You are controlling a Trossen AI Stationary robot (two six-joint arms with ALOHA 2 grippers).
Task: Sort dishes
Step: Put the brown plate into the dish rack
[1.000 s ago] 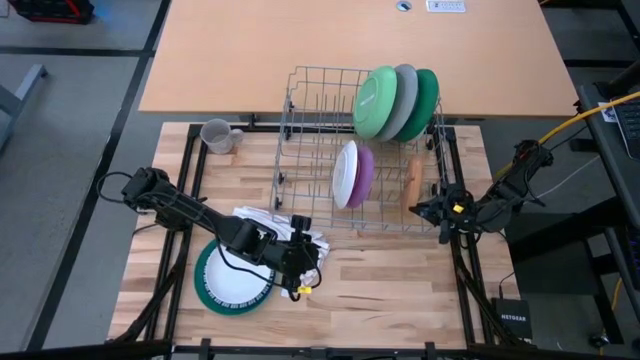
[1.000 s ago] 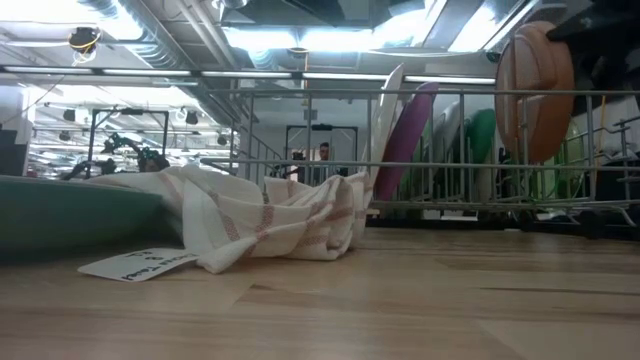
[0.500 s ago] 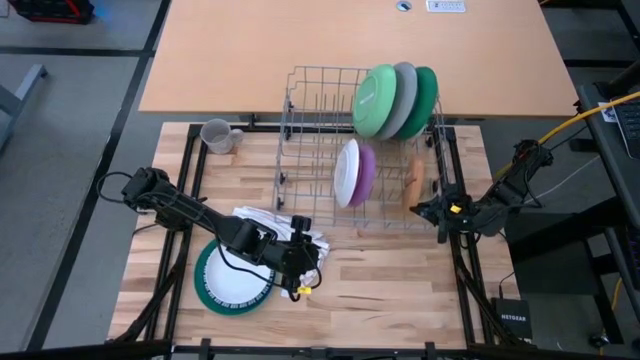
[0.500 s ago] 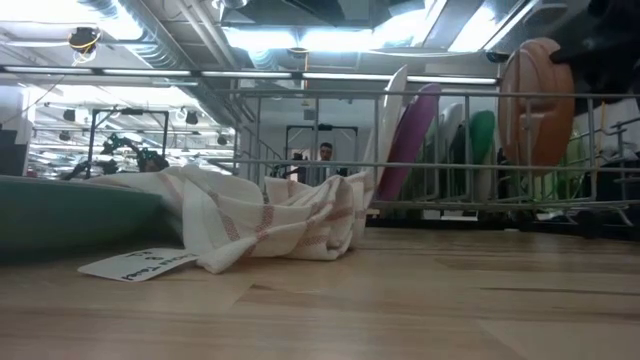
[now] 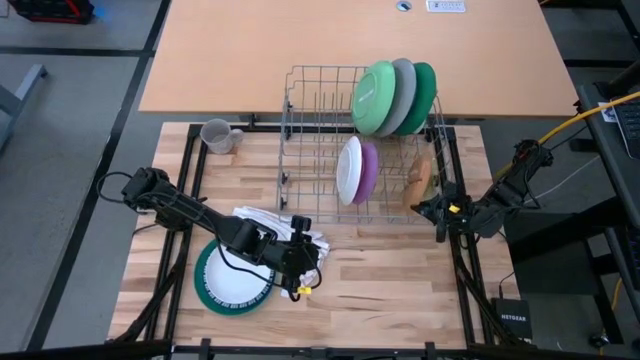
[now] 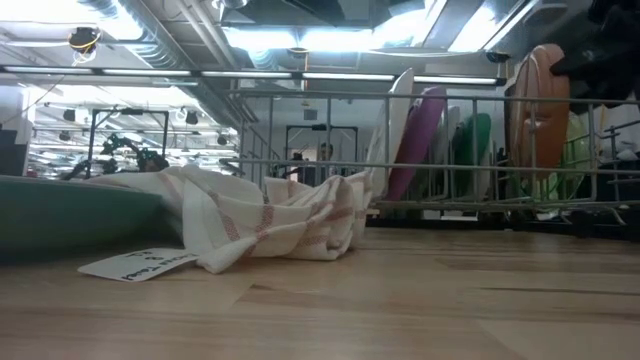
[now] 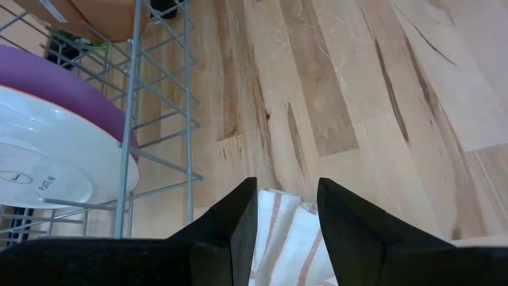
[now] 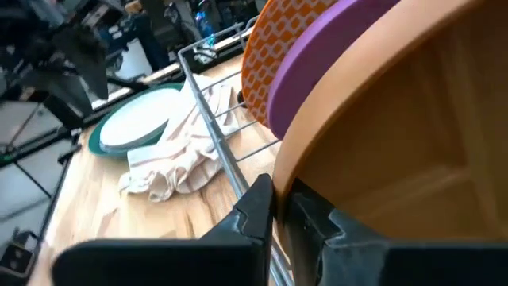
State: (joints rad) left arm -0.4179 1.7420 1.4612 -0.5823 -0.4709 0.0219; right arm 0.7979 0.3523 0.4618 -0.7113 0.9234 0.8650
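**Eight dishes and one mug on the table**

We count three large plates standing at the back of the wire rack (image 5: 320, 140) – light green (image 5: 372, 98), grey (image 5: 402, 95) and dark green (image 5: 425, 92). In front of them stand two smaller plates, one white (image 5: 347, 172) and one purple (image 5: 364, 170). One brown bowl (image 5: 421, 178) is at the rack's right end, held on its rim by the closed right gripper (image 8: 279, 208). Two more plates, a white one on a larger green one, lie flat on the table beside one striped cloth (image 5: 290, 228). One grey mug (image 5: 216, 135) stands apart, left of the rack.

The left gripper (image 7: 286, 208) hangs over the cloth – its jaws are open and empty.

A paper label (image 6: 138, 264) lies by the cloth; its handwriting we cannot read. The white plate has a small printed mark, also unreadable.
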